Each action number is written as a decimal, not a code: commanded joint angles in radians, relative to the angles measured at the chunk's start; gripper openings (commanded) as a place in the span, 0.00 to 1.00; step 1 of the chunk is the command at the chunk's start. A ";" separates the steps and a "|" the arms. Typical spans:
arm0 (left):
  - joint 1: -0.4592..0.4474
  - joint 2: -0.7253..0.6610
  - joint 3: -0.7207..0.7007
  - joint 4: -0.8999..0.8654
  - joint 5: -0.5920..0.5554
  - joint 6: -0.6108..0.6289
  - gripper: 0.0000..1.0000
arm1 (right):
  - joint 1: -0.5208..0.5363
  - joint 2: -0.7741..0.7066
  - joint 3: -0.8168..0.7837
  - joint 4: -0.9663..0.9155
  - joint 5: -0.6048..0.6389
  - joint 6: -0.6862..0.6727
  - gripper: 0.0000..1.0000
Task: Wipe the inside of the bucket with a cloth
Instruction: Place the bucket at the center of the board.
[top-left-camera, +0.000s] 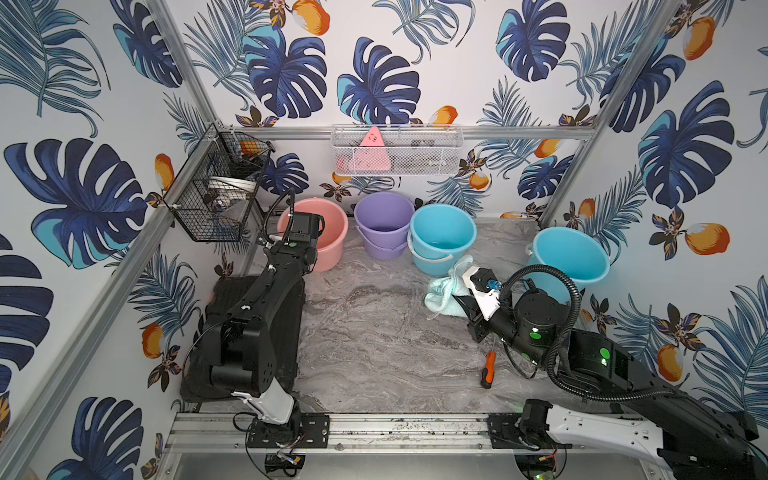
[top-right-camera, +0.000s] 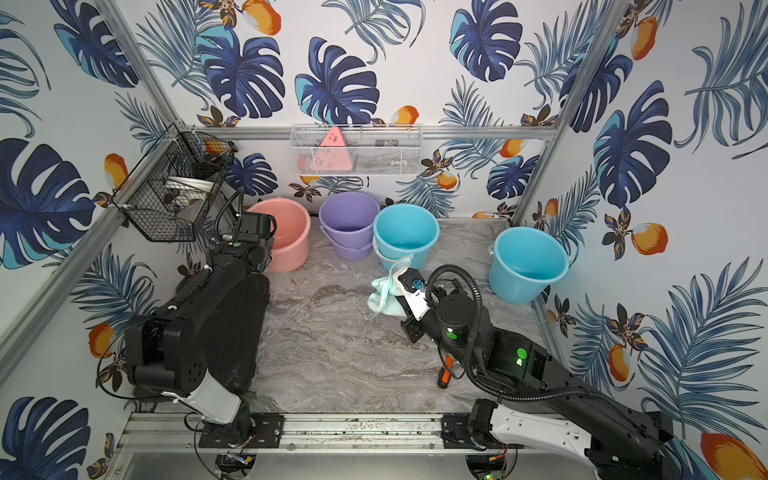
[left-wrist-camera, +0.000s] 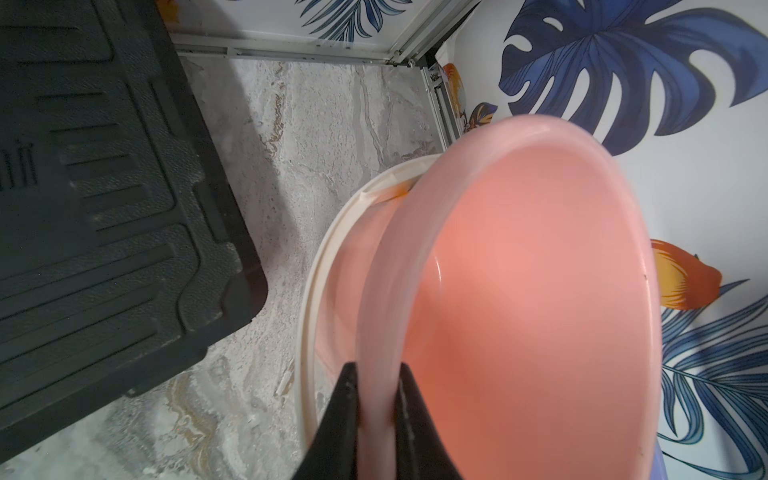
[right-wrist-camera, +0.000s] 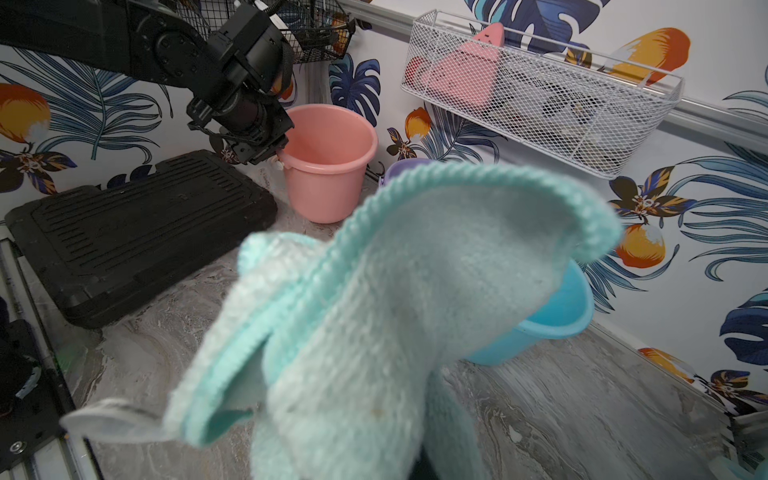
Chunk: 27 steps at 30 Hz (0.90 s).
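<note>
Case (right-wrist-camera: 137, 232) beside pink bucket (right-wrist-camera: 328, 195)

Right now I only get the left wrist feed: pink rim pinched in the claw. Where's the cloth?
Observer: The cloth is bunched in the right claw, in front of the stacked blue buckets.
Operator: Shut on it?
Observer: Yes, shut. In the right wrist view the cloth is folded over the claw and hides its fingers.
Operator: What stands next to the pink bucket?
Observer: A purple bucket stack stands right beside the pink bucket, on the side toward the blue ones.
</note>
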 joint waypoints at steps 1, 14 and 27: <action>-0.002 0.041 0.050 0.017 -0.001 -0.046 0.00 | -0.001 -0.001 0.003 0.004 -0.010 -0.008 0.00; -0.010 0.079 0.136 -0.058 -0.022 -0.048 0.14 | -0.001 -0.022 0.010 -0.022 -0.008 0.002 0.00; 0.013 0.133 0.174 -0.089 -0.038 -0.031 0.08 | 0.000 -0.047 0.019 -0.056 -0.007 0.022 0.00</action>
